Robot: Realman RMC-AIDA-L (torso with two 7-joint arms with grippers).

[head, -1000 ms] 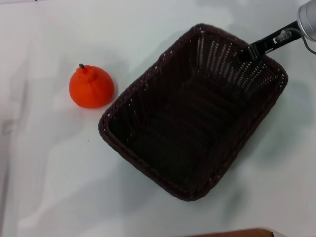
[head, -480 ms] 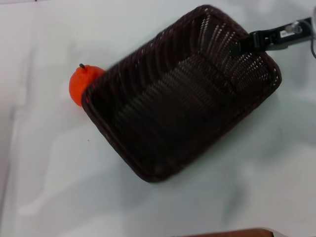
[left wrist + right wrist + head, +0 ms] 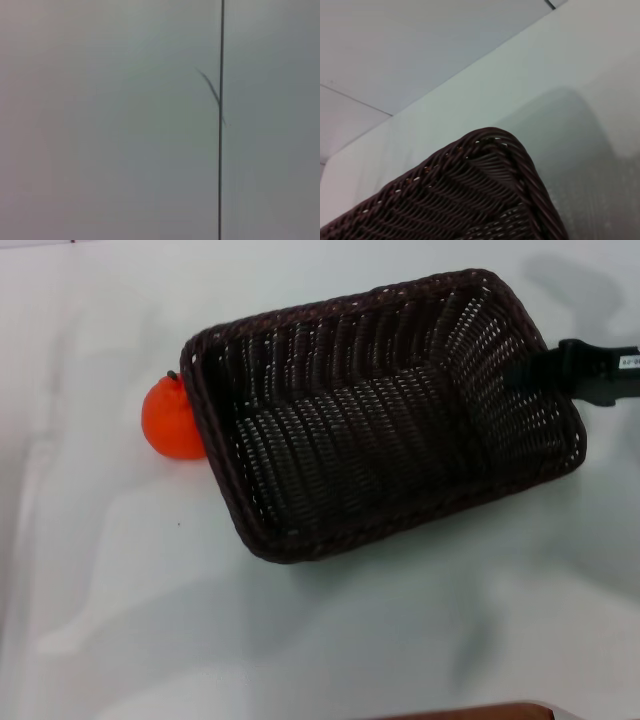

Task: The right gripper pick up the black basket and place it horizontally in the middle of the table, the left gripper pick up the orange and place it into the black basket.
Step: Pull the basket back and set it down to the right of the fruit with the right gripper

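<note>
The black basket (image 3: 390, 410) is a large dark woven basket, held above the white table (image 3: 150, 610) in the head view, its long side nearly across the view. My right gripper (image 3: 540, 373) is shut on the basket's right rim. The orange (image 3: 172, 423) sits on the table at the left, partly hidden behind the basket's left corner. The right wrist view shows a rim corner of the basket (image 3: 485, 190) close up. My left gripper is out of view; its wrist view shows only a plain grey surface.
The white table spreads open in front of the basket and to its left. A brown strip (image 3: 470, 712) shows at the near edge of the head view. A thin dark line (image 3: 220, 120) crosses the left wrist view.
My right gripper has swung the basket round from a diagonal lie to nearly crosswise and moved it left and farther back. The basket's left corner now covers part of the orange.
</note>
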